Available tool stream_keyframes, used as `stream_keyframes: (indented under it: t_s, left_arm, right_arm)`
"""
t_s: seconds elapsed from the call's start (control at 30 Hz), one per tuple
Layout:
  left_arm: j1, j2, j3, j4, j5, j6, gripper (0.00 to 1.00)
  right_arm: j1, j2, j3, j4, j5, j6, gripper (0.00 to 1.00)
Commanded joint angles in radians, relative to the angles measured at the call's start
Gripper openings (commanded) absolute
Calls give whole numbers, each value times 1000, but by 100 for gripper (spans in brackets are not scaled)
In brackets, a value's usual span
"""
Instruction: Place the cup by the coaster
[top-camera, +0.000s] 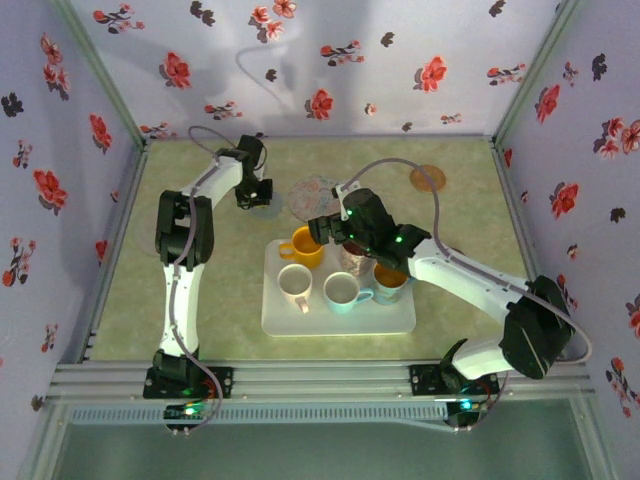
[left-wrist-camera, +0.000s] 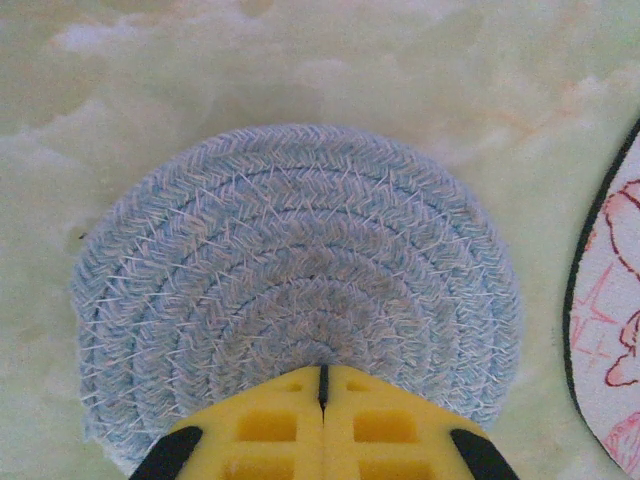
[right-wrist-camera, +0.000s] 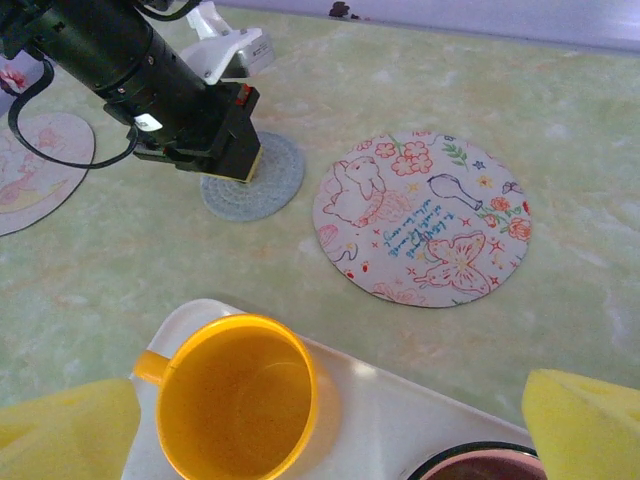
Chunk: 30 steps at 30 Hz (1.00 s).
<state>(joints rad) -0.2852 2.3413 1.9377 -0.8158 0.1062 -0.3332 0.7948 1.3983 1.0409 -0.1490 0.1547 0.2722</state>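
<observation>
Green marbled tabletop (top-camera: 225, 300): left tool (left-wrist-camera: 322, 405) pressed together over round blue woven coaster (left-wrist-camera: 300, 270); right tool (top-camera: 326, 232) spread over yellow cup (right-wrist-camera: 235, 400), unlifted on white tray (top-camera: 340, 322).

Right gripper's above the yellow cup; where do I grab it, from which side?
Pinch the rim of the yellow cup from straight above, one finger inside, away from the handle: it stands upright and empty under the open right gripper.

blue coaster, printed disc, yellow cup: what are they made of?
Blue coaster: coiled braided cord, likely cotton, matte; spiral rows show.
Printed disc: thin, flat, matte printed face, dark edge; core unclear.
Yellow cup: smooth, slight sheen; plastic or glazed ceramic.
</observation>
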Motion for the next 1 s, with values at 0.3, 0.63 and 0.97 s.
stream_keyframes:
  t_s: [0.3, 0.63, 0.97]
  left_arm:
    - [-8, 49, -15, -72, 10, 14, 14]
    - [-9, -28, 96, -159, 4, 3, 28]
    - [-4, -177, 181, -234, -31, 28, 54]
  right_arm:
    - [6, 17, 51, -13, 19, -8, 99]
    - [5, 1, 56, -15, 17, -32, 99]
    - [6, -2, 68, -20, -13, -36, 99]
